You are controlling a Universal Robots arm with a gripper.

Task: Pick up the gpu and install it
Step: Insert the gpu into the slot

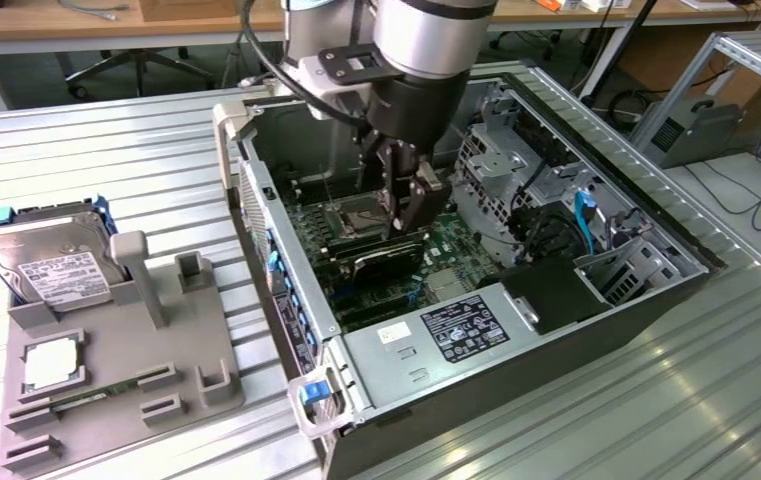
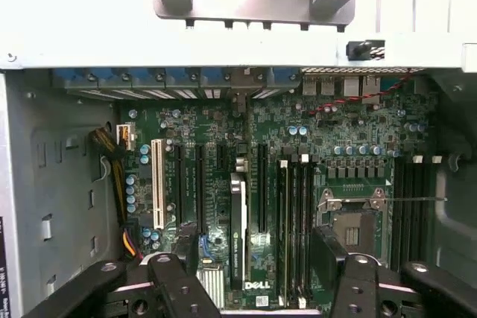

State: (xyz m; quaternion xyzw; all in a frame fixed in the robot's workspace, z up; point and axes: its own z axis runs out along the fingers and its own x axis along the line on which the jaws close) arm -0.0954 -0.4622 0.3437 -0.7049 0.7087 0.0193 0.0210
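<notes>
Above the seated gpu [image 2: 238,232], pincer [image 2: 257,255] open

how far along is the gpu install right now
Done, as it looks: the gpu stands on edge in a motherboard slot inside the open pc case, no longer on the grey holder tray beside the hard drive. In hand: nothing; the tool hangs open just above the card, its fingers either side. Left: whether the card is fully seated cannot be told.
</notes>
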